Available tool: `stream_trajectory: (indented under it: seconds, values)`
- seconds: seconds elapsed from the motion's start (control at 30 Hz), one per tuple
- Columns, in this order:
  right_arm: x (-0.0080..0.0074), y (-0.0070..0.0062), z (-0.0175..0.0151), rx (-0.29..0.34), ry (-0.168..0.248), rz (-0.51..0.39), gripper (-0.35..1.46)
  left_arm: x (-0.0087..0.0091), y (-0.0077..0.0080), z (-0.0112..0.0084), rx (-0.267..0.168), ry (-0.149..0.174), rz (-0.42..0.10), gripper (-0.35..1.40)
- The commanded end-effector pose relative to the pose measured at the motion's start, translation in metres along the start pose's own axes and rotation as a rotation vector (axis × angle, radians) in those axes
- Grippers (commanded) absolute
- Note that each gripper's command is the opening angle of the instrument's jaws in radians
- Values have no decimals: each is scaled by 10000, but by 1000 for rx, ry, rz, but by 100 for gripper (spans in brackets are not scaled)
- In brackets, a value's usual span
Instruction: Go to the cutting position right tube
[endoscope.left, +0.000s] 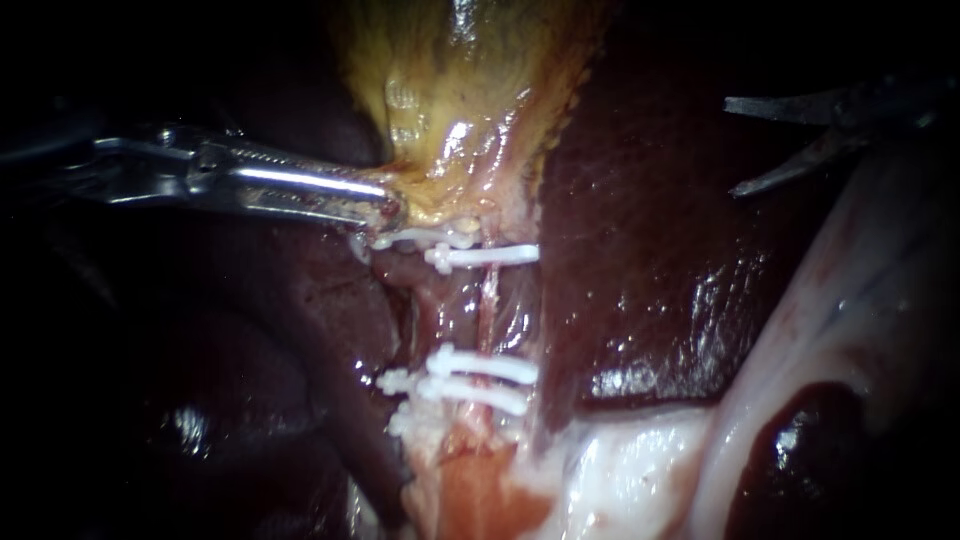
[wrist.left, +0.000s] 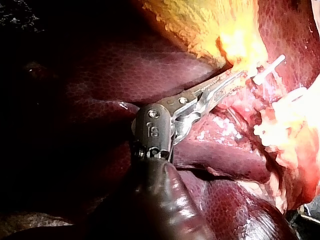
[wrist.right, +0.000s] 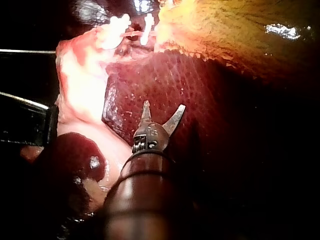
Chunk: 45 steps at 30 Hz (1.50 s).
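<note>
The yellowish gallbladder hangs at the top centre, with dark liver to its right. My left instrument comes in from the left, its jaws shut on the gallbladder's lower edge, as the left wrist view also shows. Below it, two white clips lie across the tubes, and more clips sit lower down. Between the two groups runs a thin pale tube, on the right side. My right instrument is at the upper right over the liver, far from the clips, its two blades open.
Pale glistening tissue spreads along the lower right, with a dark red patch in it. Dark liver lobes fill the left. In the right wrist view a thin rod and a dark bar stand beside my instrument.
</note>
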<state>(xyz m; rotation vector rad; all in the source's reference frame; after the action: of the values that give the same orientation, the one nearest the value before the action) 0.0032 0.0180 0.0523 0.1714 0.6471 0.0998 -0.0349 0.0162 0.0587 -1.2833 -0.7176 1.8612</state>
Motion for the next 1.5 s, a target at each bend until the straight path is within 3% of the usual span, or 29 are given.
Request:
stream_trajectory:
  seconds: [0.03,0.17,0.43,0.63,0.77,0.83,0.93,1.23,1.5]
  values:
    - [0,0,0,0,0,1,145,0,0,-1,-1,0,0,-35]
    - [1,0,1,0,0,1,145,9,2,-14,-11,2,-6,-35]
    - [2,0,1,-1,0,1,145,42,11,-82,15,59,-16,-35]
    - [5,0,2,17,10,3,145,45,12,-89,23,63,-15,-35]
    - [12,-6,9,54,51,28,145,45,14,-89,24,64,-15,-35]
    - [18,-13,17,80,97,55,145,45,14,-89,25,64,-16,-35]
    - [30,-28,32,155,130,85,143,45,14,-89,25,64,-16,-35]
    - [69,-66,79,252,160,173,143,45,15,-89,25,64,-16,-35]
    - [80,-97,127,333,156,220,143,46,17,-90,26,64,-16,-35]
